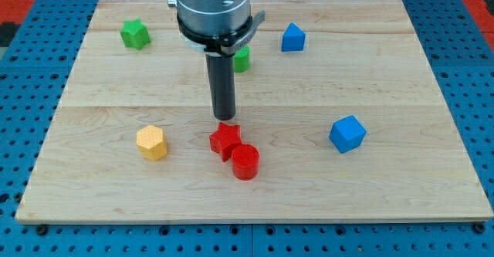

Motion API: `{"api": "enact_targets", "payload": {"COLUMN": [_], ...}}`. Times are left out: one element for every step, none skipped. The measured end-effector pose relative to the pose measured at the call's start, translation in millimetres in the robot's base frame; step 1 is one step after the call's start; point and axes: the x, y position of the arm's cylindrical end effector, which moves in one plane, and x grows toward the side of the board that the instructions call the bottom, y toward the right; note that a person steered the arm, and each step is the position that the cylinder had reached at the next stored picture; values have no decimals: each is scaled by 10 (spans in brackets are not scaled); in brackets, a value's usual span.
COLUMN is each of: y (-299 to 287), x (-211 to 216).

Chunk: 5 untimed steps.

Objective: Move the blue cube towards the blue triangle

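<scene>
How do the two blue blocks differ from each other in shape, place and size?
The blue cube lies at the view's right, lower on the board; the blue triangle lies near the view's top. The blue cube looks larger in this view than the blue triangle. The cube shows square faces, the triangle a pointed top. Both are blue, and my tip touches neither.

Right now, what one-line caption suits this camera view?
My tip rests just above the red star, far from the blue cube and blue triangle.
</scene>
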Motion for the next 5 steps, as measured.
{"api": "enact_targets", "payload": {"y": [268,534,534,534,543], "x": [342,305,305,304,304]}}
